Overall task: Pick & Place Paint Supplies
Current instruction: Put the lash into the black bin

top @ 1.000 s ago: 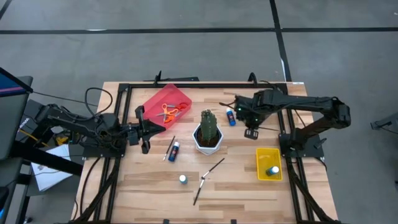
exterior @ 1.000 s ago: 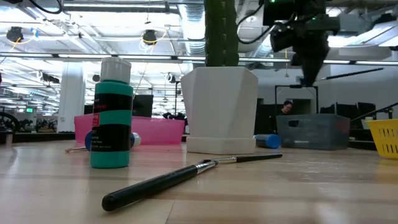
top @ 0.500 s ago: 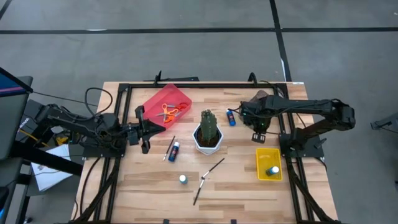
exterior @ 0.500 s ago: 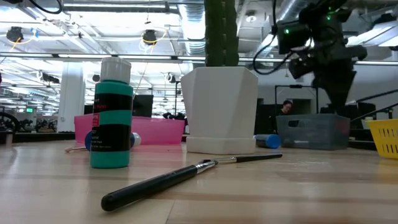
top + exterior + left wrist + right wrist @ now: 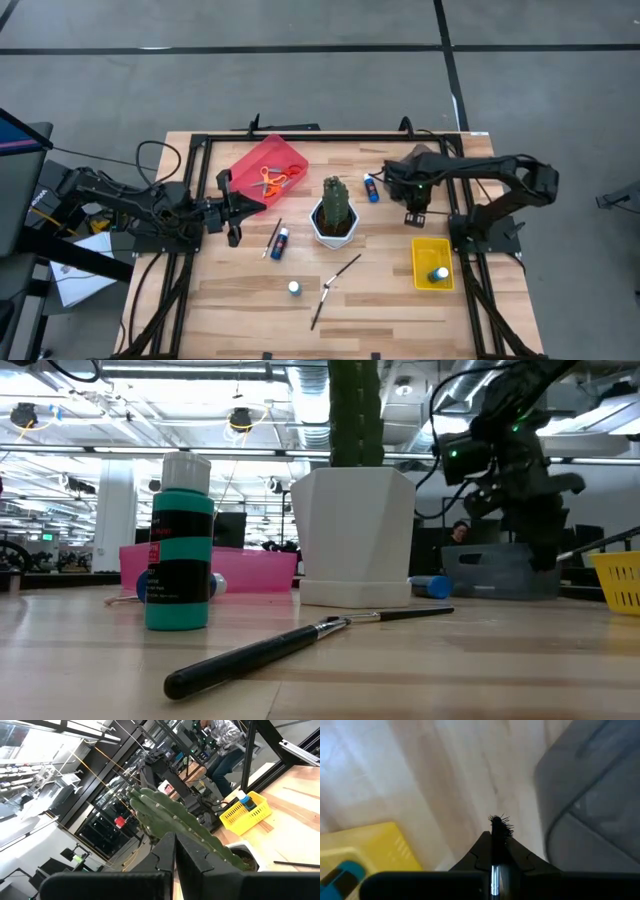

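Spanning a grey floor [image 5: 300, 80], wooden table [image 5: 380, 300]

Paintbrush [image 5: 495, 840] in right hand [image 5: 492, 851]

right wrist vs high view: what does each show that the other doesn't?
Only the right wrist view: brush bristles poking out between the shut fingers of the right gripper, so it holds a paintbrush.

Only the high view: the red tray with the scissors, the cactus, three blue bottles on the table, loose brushes, and the left gripper beside the tray.

Both: the yellow basket with a bottle inside, and the wooden table.
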### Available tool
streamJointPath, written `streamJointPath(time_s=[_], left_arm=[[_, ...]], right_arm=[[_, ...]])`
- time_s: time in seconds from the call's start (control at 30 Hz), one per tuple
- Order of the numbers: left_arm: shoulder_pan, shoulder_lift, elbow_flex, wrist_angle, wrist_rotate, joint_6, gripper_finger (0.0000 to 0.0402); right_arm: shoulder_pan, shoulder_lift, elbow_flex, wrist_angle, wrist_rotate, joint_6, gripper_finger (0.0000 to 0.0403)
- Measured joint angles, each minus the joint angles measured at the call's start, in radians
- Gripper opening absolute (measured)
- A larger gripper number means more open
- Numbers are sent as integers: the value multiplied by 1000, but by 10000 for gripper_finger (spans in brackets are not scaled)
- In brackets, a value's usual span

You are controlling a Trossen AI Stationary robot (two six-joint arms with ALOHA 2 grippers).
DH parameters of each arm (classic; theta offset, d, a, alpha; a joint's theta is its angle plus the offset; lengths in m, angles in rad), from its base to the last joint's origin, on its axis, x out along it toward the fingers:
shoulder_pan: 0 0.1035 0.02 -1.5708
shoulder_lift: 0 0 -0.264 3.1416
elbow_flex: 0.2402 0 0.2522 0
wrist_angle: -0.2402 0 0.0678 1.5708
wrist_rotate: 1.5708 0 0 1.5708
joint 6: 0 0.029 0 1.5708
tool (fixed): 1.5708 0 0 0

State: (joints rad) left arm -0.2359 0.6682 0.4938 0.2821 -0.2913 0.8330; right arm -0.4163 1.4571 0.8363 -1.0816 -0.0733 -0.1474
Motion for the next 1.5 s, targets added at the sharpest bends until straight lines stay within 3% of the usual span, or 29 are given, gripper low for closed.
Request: streamJointPath(time_s=[0.67,1.5], left_arm=[[0,0,0,-5,0,-3,7],[0,0,0,-5,0,-3,7]], right_arm=[[-216,29,39,224,50,1,8],[-266,29,40,450,37,43,8]])
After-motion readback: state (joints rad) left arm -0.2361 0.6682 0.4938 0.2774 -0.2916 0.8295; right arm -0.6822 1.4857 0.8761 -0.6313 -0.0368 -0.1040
